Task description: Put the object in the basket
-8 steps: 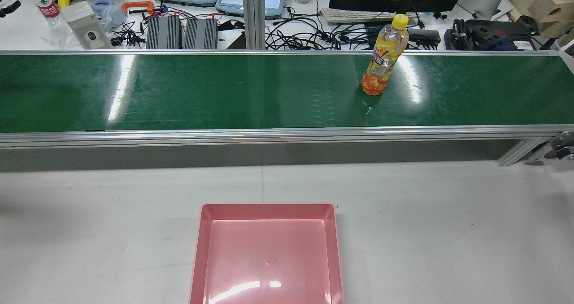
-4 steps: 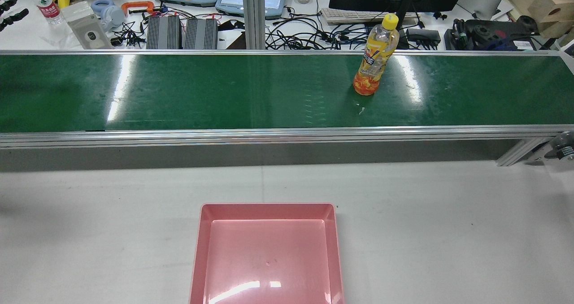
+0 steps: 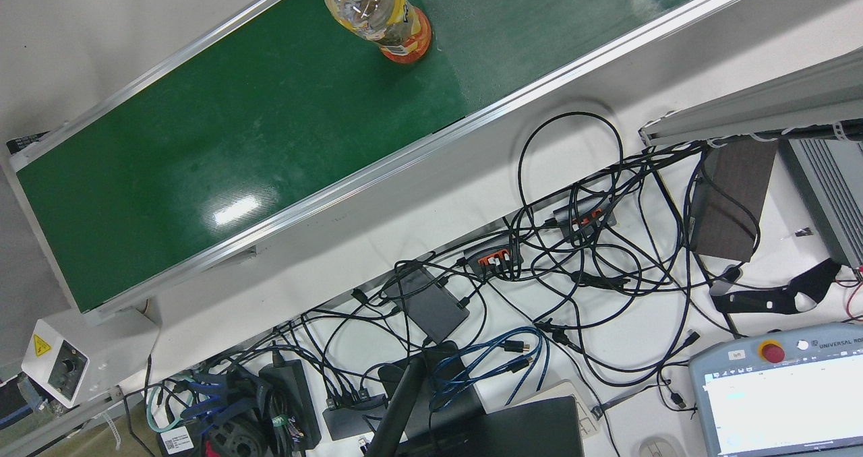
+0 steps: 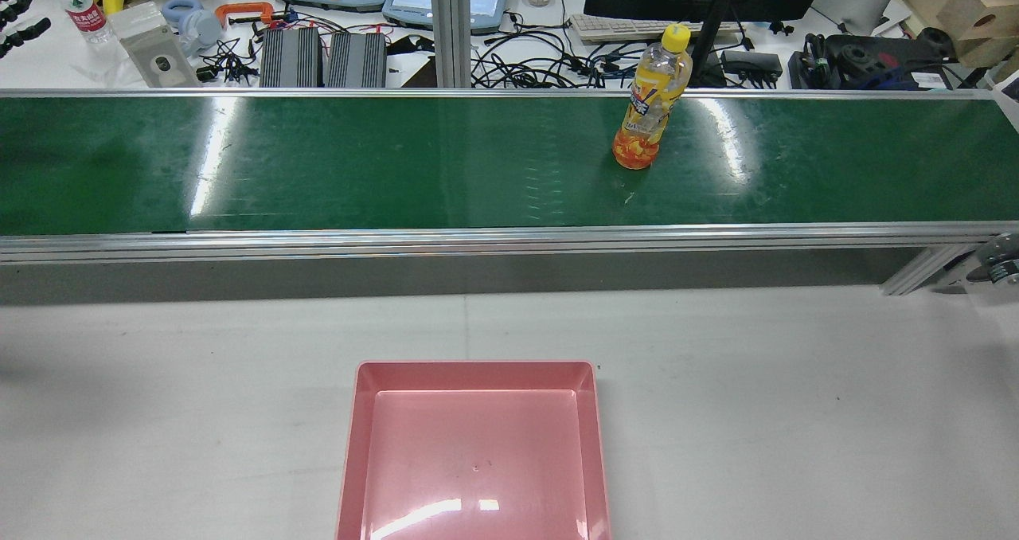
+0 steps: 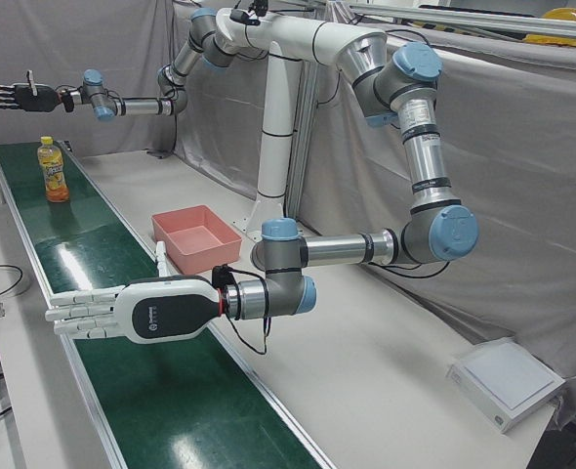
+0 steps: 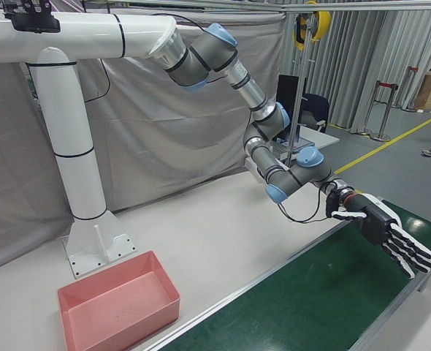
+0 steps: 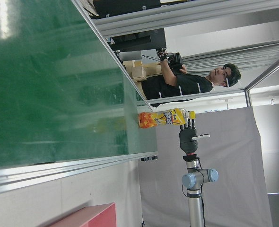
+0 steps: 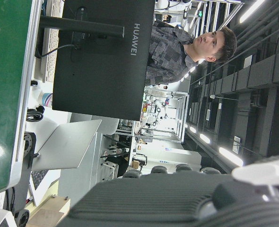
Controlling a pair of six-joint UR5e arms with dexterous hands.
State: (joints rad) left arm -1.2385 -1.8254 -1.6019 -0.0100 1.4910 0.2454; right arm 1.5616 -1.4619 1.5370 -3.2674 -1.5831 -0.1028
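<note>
Clear plastic bottle (image 4: 651,102) stands upright on glossy green belt (image 4: 398,166).

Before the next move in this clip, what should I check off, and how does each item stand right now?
1. Bottle upright on the green belt: ok.
2. Pink basket empty, nothing over it: ok.
3. Left hand open, holding nothing: ok.
4. Right hand open, holding nothing: ok.
5. A hand in place around the bottle: not ok; neither hand touches it.
6. Belt at rest: not ok; it is moving.
</note>
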